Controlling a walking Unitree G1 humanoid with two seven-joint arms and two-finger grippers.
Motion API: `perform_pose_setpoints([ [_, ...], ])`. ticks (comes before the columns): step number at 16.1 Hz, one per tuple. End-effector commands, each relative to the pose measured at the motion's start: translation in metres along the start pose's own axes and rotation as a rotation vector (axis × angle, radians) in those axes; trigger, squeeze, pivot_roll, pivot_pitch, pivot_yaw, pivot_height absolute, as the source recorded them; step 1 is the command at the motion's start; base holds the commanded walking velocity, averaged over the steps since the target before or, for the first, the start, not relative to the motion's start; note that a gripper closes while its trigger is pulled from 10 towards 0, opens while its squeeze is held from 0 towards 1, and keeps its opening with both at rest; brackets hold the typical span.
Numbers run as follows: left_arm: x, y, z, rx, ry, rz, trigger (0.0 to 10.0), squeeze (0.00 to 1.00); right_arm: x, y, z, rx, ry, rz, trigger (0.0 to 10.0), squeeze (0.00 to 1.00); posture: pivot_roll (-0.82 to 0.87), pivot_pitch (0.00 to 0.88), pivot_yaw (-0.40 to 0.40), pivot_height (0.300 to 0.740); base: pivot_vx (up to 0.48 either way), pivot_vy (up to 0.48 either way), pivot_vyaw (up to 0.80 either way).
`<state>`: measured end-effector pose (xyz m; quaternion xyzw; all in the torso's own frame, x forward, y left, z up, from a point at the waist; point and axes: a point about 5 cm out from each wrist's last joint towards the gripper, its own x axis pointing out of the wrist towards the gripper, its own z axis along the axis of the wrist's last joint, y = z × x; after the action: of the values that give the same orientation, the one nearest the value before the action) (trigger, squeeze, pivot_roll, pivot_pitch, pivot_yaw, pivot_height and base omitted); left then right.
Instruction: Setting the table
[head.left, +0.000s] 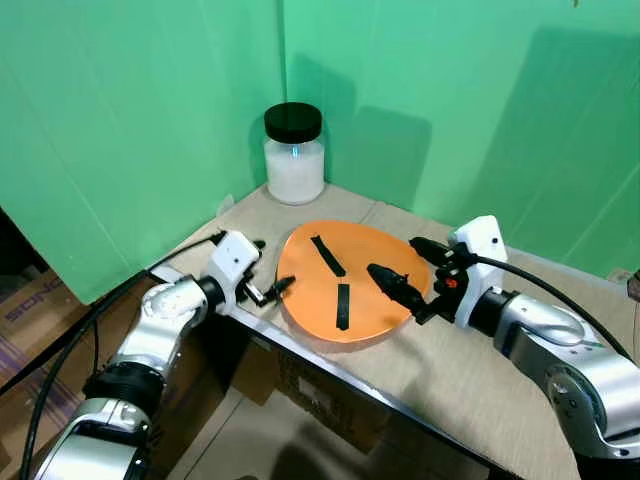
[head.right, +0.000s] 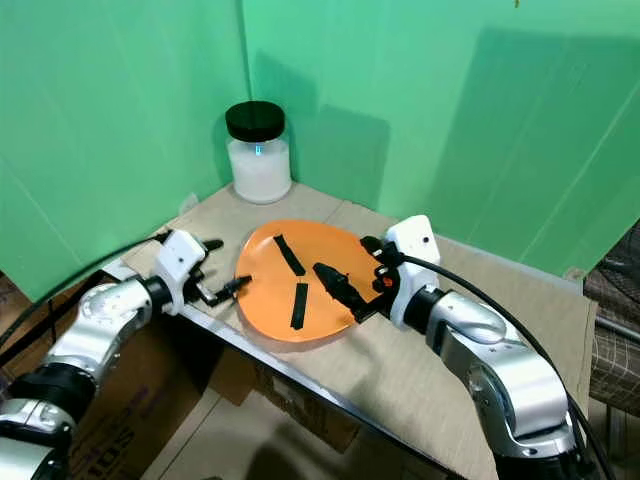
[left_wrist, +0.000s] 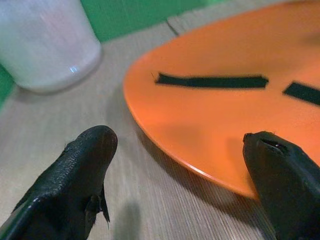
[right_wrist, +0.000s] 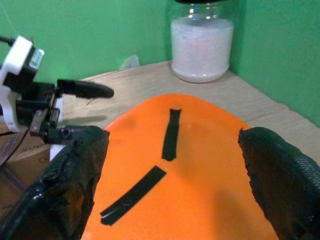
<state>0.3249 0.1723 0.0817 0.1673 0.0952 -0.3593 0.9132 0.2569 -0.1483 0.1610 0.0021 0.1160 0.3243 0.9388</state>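
An orange plate (head.left: 310, 290) with two black tape strips lies on the wooden table (head.left: 450, 370), near its front left edge. My left gripper (head.left: 275, 263) is open at the plate's left rim; in its wrist view one finger (left_wrist: 280, 175) is over the rim and the other (left_wrist: 75, 175) over bare table. My right gripper (head.left: 391, 255) is open over the plate's right side, with its fingers (right_wrist: 75, 180) spread wide above the orange surface and nothing between them.
A glass jar (head.left: 294, 155) of white powder with a black lid stands in the back corner against the green walls (head.left: 150, 120). The table's front edge (head.left: 330, 360) runs diagonally just below the plate. Cardboard boxes (head.left: 310, 395) sit on the floor beneath.
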Motion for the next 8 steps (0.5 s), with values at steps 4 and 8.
perform_pose_setpoints([
  [4,0.002,-0.003,-0.013,0.038,0.083,-0.021,10.0,0.0,-0.005,-0.004,0.003,-0.004,-0.016,-0.043,10.0,1.0,-0.18,0.0,0.036,0.74,0.0,0.0,0.0],
  [8,-0.007,-0.007,-0.028,0.066,0.141,-0.051,10.0,0.0,0.0,-0.03,0.007,0.158,-0.047,-0.261,10.0,1.0,-0.17,0.0,0.039,0.74,0.0,0.0,0.0],
])
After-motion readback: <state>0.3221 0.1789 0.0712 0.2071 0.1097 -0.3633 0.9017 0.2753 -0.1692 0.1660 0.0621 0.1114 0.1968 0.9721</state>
